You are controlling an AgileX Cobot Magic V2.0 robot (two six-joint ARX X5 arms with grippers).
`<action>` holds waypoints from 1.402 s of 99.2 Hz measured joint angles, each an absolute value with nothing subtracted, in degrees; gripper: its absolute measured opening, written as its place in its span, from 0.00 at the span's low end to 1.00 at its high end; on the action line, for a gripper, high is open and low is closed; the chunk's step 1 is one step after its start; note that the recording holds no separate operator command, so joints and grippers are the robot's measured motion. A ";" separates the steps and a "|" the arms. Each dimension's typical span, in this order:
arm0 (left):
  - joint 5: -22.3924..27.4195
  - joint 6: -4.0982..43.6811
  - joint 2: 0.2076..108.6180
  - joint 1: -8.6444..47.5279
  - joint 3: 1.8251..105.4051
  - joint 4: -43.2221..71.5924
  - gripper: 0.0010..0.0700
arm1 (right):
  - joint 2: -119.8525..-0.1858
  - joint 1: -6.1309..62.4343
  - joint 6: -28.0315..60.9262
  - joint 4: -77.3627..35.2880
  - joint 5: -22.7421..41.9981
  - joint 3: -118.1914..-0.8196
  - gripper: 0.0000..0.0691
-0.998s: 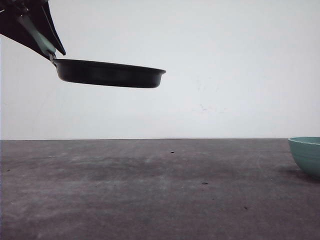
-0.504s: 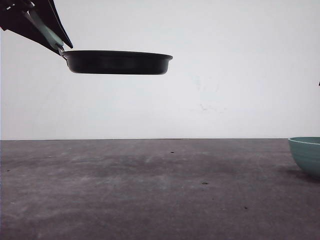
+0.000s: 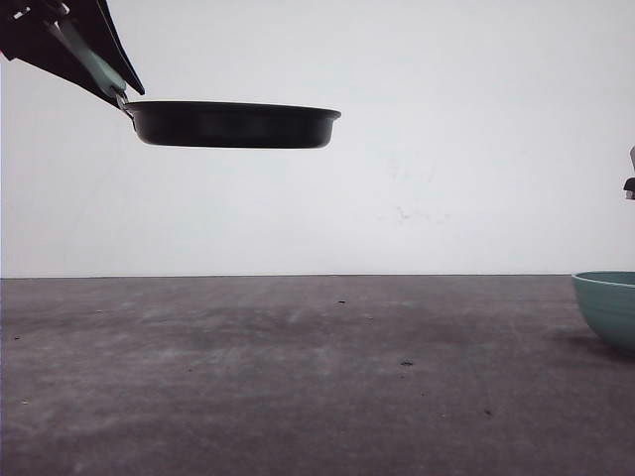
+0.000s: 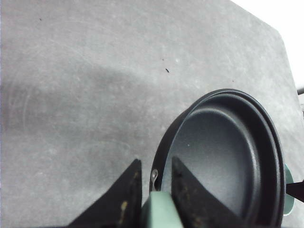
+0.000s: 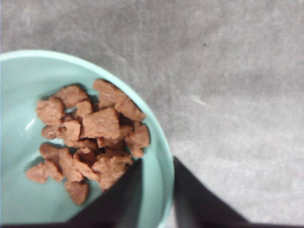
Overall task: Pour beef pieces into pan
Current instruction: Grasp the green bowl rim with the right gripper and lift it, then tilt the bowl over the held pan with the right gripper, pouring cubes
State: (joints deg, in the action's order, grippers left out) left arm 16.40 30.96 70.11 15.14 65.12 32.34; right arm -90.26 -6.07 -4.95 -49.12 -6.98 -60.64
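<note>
Right wrist view had your right gripper [image 5: 156,190] astride the bowl [image 5: 164,156] rim, grip unconfirmed; tipping early would drop the beef pieces [image 5: 92,135] short of the pan [image 3: 233,124] (left gripper [image 4: 154,190] clamped its handle, held high).

The left gripper [image 3: 109,87] is raised high at the upper left of the front view, its dark fingers [image 4: 124,199] closed on the pan [image 3: 233,124] handle, holding it level in the air. The right gripper [image 5: 157,190] hangs with one finger [image 5: 121,199] on each side of the bowl [image 5: 164,175] rim, not visibly clamped.
</note>
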 joint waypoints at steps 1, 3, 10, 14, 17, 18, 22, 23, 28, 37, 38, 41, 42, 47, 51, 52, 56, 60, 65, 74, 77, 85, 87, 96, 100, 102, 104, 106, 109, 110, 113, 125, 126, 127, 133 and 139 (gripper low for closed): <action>16.40 30.96 70.11 15.14 65.12 32.32 0.07 | -90.26 -6.07 -4.95 -49.08 -7.05 -60.64 0.12; 16.40 30.96 70.11 15.14 65.12 32.29 0.07 | -90.26 -6.07 -4.95 -48.97 -7.16 -60.64 0.11; 16.40 30.96 70.11 15.14 65.12 32.01 0.07 | -90.26 -6.09 -4.95 -48.42 -7.79 -60.64 0.06; 16.43 30.96 70.11 15.14 65.12 31.75 0.07 | -90.30 -6.13 -4.95 -48.16 -8.45 -60.64 0.04; 16.40 30.98 70.11 15.14 65.12 31.57 0.07 | -90.39 -6.13 -4.95 -47.92 -9.19 -60.64 0.03; 16.40 30.96 70.11 15.14 65.12 31.53 0.07 | -90.39 -6.13 -4.95 -47.86 -9.52 -60.64 0.03; 16.40 30.98 70.11 15.14 65.12 31.46 0.07 | -90.56 -6.11 -4.95 -47.44 -10.66 -60.64 0.02; 16.40 30.98 70.11 15.14 65.12 31.48 0.07 | -90.61 -6.11 -4.95 -47.31 -10.94 -60.64 0.02; 16.40 30.98 70.11 15.14 65.12 31.53 0.07 | -90.70 -6.11 -4.95 -46.52 -12.64 -60.64 0.02; 16.43 30.98 70.11 15.14 65.12 31.53 0.07 | -90.70 -6.11 -5.28 -45.23 -16.86 -60.64 0.02; 16.40 30.98 70.11 15.14 65.12 31.53 0.07 | -90.70 -6.11 -5.41 -45.10 -17.39 -60.64 0.02; 16.40 30.98 70.11 15.14 65.12 31.53 0.07 | -90.70 -6.11 -5.76 -44.71 -18.74 -60.64 0.02; 16.40 30.98 70.11 15.14 65.12 31.53 0.07 | -90.70 -6.11 -5.89 -44.60 -19.16 -60.64 0.02; 16.40 30.98 70.11 15.14 65.12 31.55 0.07 | -90.70 -6.11 -6.35 -44.03 -20.95 -60.64 0.02; 16.40 30.96 70.11 15.14 65.12 31.55 0.07 | -90.65 -6.11 -6.66 -43.68 -22.20 -60.64 0.02; 16.43 30.96 70.11 15.14 65.12 31.57 0.07 | -90.61 -6.09 -6.79 -43.57 -22.52 -60.64 0.02; 16.43 30.98 70.11 15.14 65.12 31.62 0.07 | -90.35 -6.00 -7.29 -42.98 -23.51 -60.64 0.02; 16.43 30.98 70.11 15.14 65.12 31.70 0.07 | -89.80 -5.89 -7.75 -42.24 -24.38 -60.64 0.02; 16.40 30.98 70.11 15.14 65.12 31.79 0.07 | -88.42 -5.52 -8.05 -40.99 -25.39 -60.64 0.02; 16.40 30.98 70.11 15.14 65.12 31.77 0.07 | -84.84 -4.91 -9.06 -38.22 -27.46 -60.64 0.02; 16.40 30.98 70.13 15.14 65.12 31.75 0.07 | -83.55 -4.60 -9.58 -37.08 -28.14 -60.64 0.02; 16.47 30.98 70.48 15.16 65.12 31.68 0.07 | -80.20 -2.98 -11.55 -33.69 -28.93 -60.64 0.02; 16.49 30.98 70.65 15.16 65.12 31.66 0.07 | -79.40 -2.46 -12.16 -32.80 -28.97 -60.64 0.02; 16.91 31.09 72.05 15.29 65.12 31.97 0.07 | -75.70 0.43 -15.07 -28.18 -28.99 -60.64 0.02; 16.88 31.20 72.71 15.55 65.12 32.36 0.07 | -74.00 1.85 -16.40 -25.80 -28.99 -60.64 0.02; 16.88 31.24 73.01 15.68 65.12 32.60 0.07 | -73.17 2.63 -17.10 -24.43 -28.99 -60.64 0.02; 16.88 31.33 73.34 15.92 65.12 32.84 0.07 | -72.36 3.42 -17.82 -23.11 -28.99 -60.64 0.02; 16.88 31.35 73.52 16.08 65.12 32.97 0.07 | -71.55 4.23 -18.57 -21.76 -28.99 -60.64 0.02; 16.88 31.44 73.80 16.56 65.08 33.01 0.07 | -70.37 5.50 -19.66 -19.88 -28.99 -60.64 0.02; 16.86 31.48 73.84 16.73 65.08 33.04 0.07 | -70.00 5.91 -20.05 -19.27 -28.99 -60.66 0.02; 16.88 31.62 73.93 17.23 65.08 32.99 0.07 | -68.99 7.22 -21.23 -17.52 -28.99 -60.73 0.02; 17.17 32.91 74.08 19.59 65.08 32.64 0.07 | -67.48 12.97 -25.08 -14.26 -28.51 -62.96 0.02; 17.23 33.04 74.11 19.79 65.08 32.62 0.07 | -67.51 13.43 -25.32 -14.22 -28.36 -63.22 0.02; 17.32 33.15 74.13 19.97 65.08 32.60 0.07 | -67.51 13.87 -25.50 -14.22 -28.23 -63.46 0.02; 17.52 33.93 74.56 21.10 65.08 32.60 0.07 | -67.55 16.36 -26.15 -14.31 -27.05 -64.60 0.02; 17.52 34.33 75.11 22.26 65.08 32.62 0.07 | -67.55 18.70 -26.55 -14.33 -26.09 -65.43 0.02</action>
